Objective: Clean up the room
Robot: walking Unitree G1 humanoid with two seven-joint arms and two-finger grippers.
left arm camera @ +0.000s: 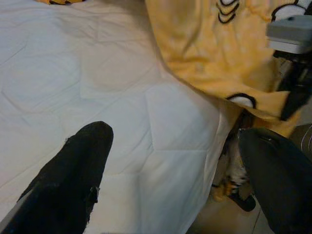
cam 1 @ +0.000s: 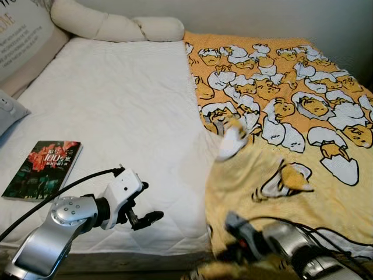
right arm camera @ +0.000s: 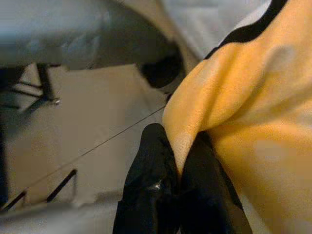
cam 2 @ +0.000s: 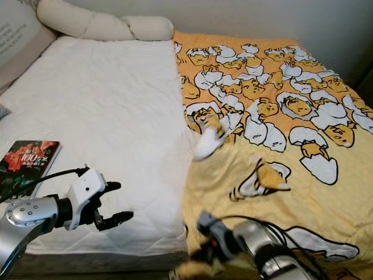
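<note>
1. Pinching a fold of the yellow blanket (right arm camera: 234,122) at the foot of the bed (cam 1: 116,99), the right gripper (right arm camera: 178,161) has its fingers (right arm camera: 151,165) clamped tight on the cloth, probably to pull it straight.
2. The blanket covers the bed's right half, rumpled where its inner edge meets the white mattress.
3. The left gripper (cam 1: 137,204) hovers over the white sheet near the bed's front edge, fingers spread wide and empty, likely ready to take the blanket's edge.
4. A book (cam 1: 44,169) lies on the left, just beside a grey pillow (cam 1: 9,111).
</note>
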